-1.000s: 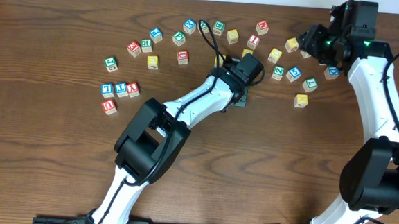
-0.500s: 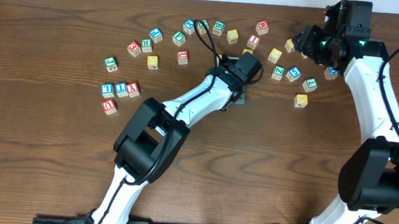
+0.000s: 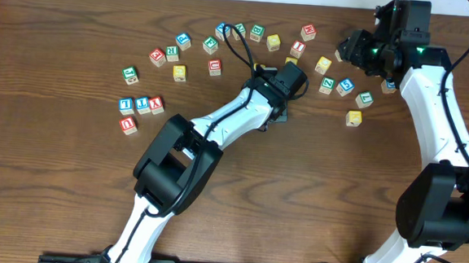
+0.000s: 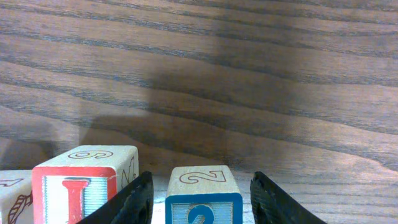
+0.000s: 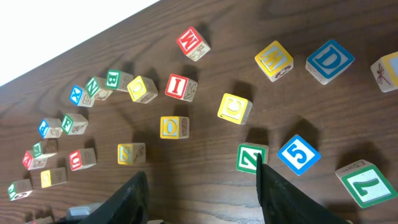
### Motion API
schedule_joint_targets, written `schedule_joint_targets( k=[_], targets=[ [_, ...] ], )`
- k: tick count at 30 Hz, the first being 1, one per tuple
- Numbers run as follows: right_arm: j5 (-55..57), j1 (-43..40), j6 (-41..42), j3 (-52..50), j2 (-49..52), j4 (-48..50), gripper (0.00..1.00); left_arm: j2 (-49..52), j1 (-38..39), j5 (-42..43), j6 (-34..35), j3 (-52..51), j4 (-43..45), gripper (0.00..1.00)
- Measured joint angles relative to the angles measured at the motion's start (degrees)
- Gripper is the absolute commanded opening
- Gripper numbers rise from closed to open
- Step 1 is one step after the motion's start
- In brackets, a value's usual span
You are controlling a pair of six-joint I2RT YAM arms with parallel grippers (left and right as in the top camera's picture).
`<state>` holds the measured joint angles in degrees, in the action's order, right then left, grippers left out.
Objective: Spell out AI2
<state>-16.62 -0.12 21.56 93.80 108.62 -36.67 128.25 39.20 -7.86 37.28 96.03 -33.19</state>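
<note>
In the left wrist view a blue "2" block (image 4: 203, 196) stands on the table between my left gripper's (image 4: 202, 176) open jaws, with a gap on each side. A red "I" block (image 4: 84, 180) stands just left of the left jaw, and the edge of another block (image 4: 12, 196) shows at far left. In the overhead view my left gripper (image 3: 275, 111) points down at mid-table and hides these blocks. My right gripper (image 3: 359, 48) (image 5: 198, 186) is open and empty, hovering over the scattered blocks at the back right.
Many loose letter and number blocks lie along the back of the table, among them a green "Z" (image 5: 252, 157), a blue "5" (image 5: 298, 154), a yellow "O" (image 5: 174, 126) and a red "I" (image 5: 181, 86). A small group of blocks (image 3: 141, 104) sits at left.
My right gripper has shifted a little left. My left wrist has hardly moved.
</note>
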Motion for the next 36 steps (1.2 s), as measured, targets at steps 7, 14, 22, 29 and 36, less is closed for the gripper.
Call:
schedule_joint_targets(
  k=[7, 14, 22, 29, 36],
  targets=[
    [0.42, 0.00, -0.37, 0.00, 0.00, 0.00, 0.50, -0.74, 0.00, 0.17, -3.32, 0.00, -0.90, 0.50],
    [0.57, 0.04, -0.72, 0.00, 0.00, -0.48, 0.42, -12.81, -0.57, 0.24, -7.78, -0.04, -4.11, 0.50],
    [1.09, 3.37, -1.42, 0.00, 0.00, -1.07, 0.10, -25.18, -10.03, 0.20, -9.05, 0.48, -15.34, 0.49],
    [0.94, 12.35, -1.68, 0.00, 1.79, 2.84, 0.01, -24.35, -21.55, 2.01, -9.05, -3.87, -14.25, 0.49],
    [0.94, 20.46, -1.01, 0.00, 7.98, 8.20, 0.01, -24.17, -25.20, 4.74, -8.90, -14.12, -2.40, 0.49]
  ],
)
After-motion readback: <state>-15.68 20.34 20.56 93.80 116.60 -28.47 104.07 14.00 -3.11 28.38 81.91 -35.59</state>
